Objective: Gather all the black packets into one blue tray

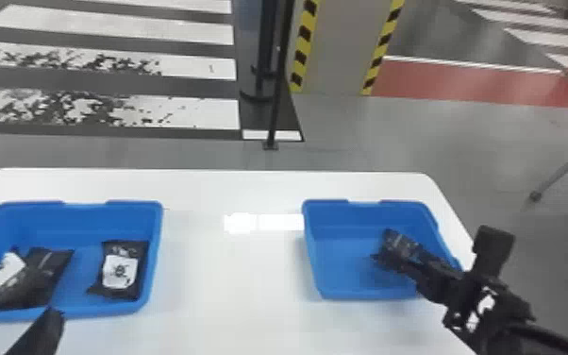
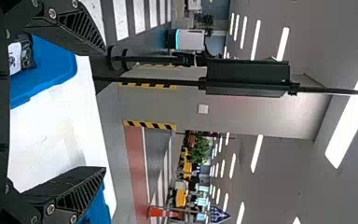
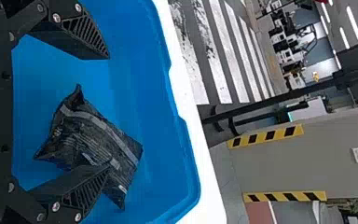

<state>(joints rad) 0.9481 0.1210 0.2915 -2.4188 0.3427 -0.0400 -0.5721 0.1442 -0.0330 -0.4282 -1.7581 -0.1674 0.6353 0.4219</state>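
In the head view, a white counter with rounded corners [image 1: 231, 278] carries two trays. The left blue plastic tray [image 1: 154, 236] sits by the counter's left edge. Three black packets show inside: one with a white label [image 1: 2, 271] and a plain-faced one [image 1: 54, 262] overlap on the tray's left side (which of the two is on top, I cannot tell), while a third with a printed white label [image 1: 119, 271] lies apart from them, near the tray's right wall. The left gripper [image 1: 40, 333] shows partly, at the tray's near side.

The right blue plastic tray [image 1: 313, 264] is set toward the counter's right edge. A glossy black packet [image 1: 398, 243] lies inside it, and the right gripper [image 1: 422, 276] reaches in over the tray's right side to the packet.

In the left wrist view, the left gripper [image 2: 106, 112] has its two black fingers spread wide, with nothing between them. Beyond them is a corner of the left tray with a labelled packet in it.

In the right wrist view, the right gripper [image 3: 109, 109] is also wide open, gripping nothing. The glossy packet lies slanted on the right tray's floor, one finger overlapping part of it; whether they touch, I cannot tell.
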